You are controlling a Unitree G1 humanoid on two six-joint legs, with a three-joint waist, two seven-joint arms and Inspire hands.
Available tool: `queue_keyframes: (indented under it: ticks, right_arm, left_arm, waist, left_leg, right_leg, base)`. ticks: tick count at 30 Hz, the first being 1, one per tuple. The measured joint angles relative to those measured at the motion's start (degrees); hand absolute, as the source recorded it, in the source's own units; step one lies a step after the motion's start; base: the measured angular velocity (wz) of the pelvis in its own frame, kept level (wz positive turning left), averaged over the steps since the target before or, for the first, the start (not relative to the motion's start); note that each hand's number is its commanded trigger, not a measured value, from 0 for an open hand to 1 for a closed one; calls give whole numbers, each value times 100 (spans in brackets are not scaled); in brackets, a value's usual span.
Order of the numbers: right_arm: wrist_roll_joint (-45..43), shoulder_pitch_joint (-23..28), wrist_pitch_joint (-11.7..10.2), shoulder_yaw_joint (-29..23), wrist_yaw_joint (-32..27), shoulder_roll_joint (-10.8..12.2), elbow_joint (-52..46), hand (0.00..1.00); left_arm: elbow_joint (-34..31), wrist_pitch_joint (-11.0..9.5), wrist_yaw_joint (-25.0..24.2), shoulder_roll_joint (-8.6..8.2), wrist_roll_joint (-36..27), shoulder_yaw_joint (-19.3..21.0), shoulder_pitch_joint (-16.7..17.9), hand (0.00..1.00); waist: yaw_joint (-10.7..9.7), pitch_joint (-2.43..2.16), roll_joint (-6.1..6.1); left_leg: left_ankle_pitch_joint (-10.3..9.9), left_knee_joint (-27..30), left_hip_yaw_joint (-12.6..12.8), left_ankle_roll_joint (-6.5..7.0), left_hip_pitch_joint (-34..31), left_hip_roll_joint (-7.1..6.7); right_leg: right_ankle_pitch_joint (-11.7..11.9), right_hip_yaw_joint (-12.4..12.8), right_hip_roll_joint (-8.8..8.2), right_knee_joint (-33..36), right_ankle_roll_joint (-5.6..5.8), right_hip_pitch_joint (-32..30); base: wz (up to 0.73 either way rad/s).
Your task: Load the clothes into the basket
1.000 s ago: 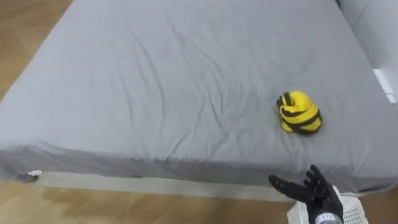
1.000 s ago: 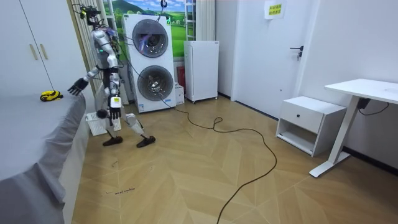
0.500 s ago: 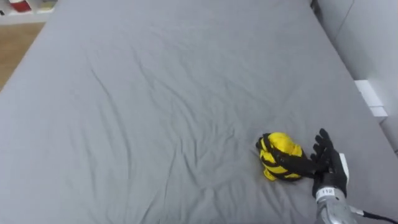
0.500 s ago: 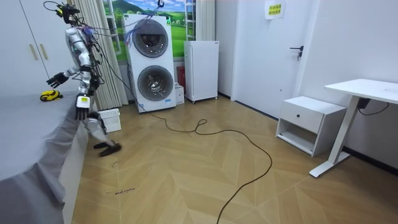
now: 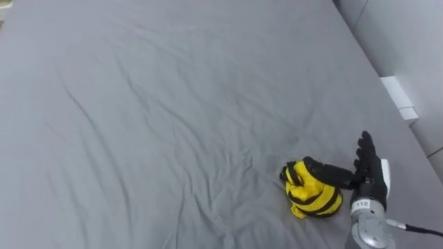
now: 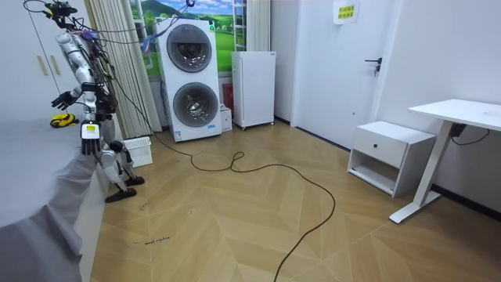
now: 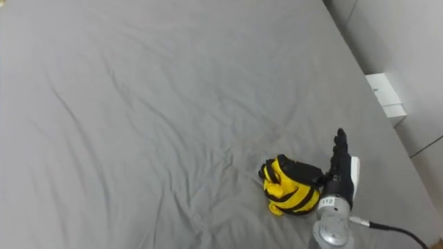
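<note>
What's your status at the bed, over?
Right hand open, thumb lying over the yellow-and-black striped cloth bundle on the grey bed sheet. Left hand low at side. Bundle not gripped yet. Nothing in the way.

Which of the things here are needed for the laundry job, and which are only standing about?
Job: striped garment, right hand, bed, white basket.
Only about: washing machines, white cabinet, desk, nightstand.

Right hand (image 5: 370, 181) now at the striped garment (image 5: 311, 197).
I have closed on the bed (image 5: 138, 104); my hand, earlier short of its edge, now lays its thumb across the cloth, fingers straight.
</note>
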Motion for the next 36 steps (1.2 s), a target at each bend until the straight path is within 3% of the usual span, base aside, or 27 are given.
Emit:
queue_keyframes:
  ticks: [8,18,19,20,21,27,31,34,36]
  right_arm:
    - [-42,-271,146,154,11,-9,1352,0]
    - [-517,-394,317,466,68,-141,2007,0]
    - [-536,-394,315,486,72,-140,2042,16]
    - [-544,-376,310,550,73,-153,2157,69]
    - [-550,-373,310,567,74,-165,2205,100]
    - [-1031,-257,300,614,50,-225,2389,100]
    - [-938,-279,273,567,73,-392,2748,100]
    - [-868,-308,307,483,108,-414,2942,100]
    - [-754,-310,318,416,131,-399,2968,100]
  left_arm:
    - [-39,121,-44,12,13,0,-139,0]
    - [-216,392,-7,69,52,-44,-121,0]
    - [-219,392,5,68,42,-55,-121,0]
    - [-218,396,32,70,-12,-81,-112,0]
    - [-219,402,52,72,-33,-111,-111,0]
    - [-352,449,112,84,-74,-127,-18,0]
    - [-397,497,92,200,-60,-181,-23,0]
    - [-455,500,79,201,-15,-227,-24,0]
    - [-436,499,71,200,-15,-229,-22,0]
  waist:
    - [157,-13,-38]
    - [169,-51,-89]
    - [167,-52,-88]
    - [169,-54,-94]
    - [170,-61,-104]
    - [160,-85,-135]
    - [148,-123,-167]
    - [152,-121,-166]
    - [170,-90,-150]
  left_leg:
    - [57,58,-54,70,-334,-95]
    - [65,-104,-100,84,-202,-148]
    - [66,-100,-101,85,-189,-148]
    - [67,-101,-93,86,-149,-150]
    - [67,-101,-89,86,-129,-151]
    - [67,-85,-86,87,-124,-163]
    - [67,-99,-95,88,-112,-182]
    - [67,-123,-88,88,-107,-190]
    - [67,-193,-64,88,-35,-190]
  right_leg:
    - [-32,-254,-97,-70,62,-200]
    - [-38,-384,-125,-187,111,-28]
    - [-37,-387,-124,-196,111,-11]
    - [-38,-389,-125,-204,111,28]
    - [-39,-385,-125,-216,112,44]
    - [-45,-413,-131,-308,124,106]
    - [-44,-543,-131,-376,126,178]
    - [-44,-590,-131,-390,126,227]
    - [-46,-571,-130,-396,128,263]
  base:
    - [17]
    - [7]
    - [5]
    - [0]
    - [0]
    - [3]
    - [17]
    - [9]
    - [-2]
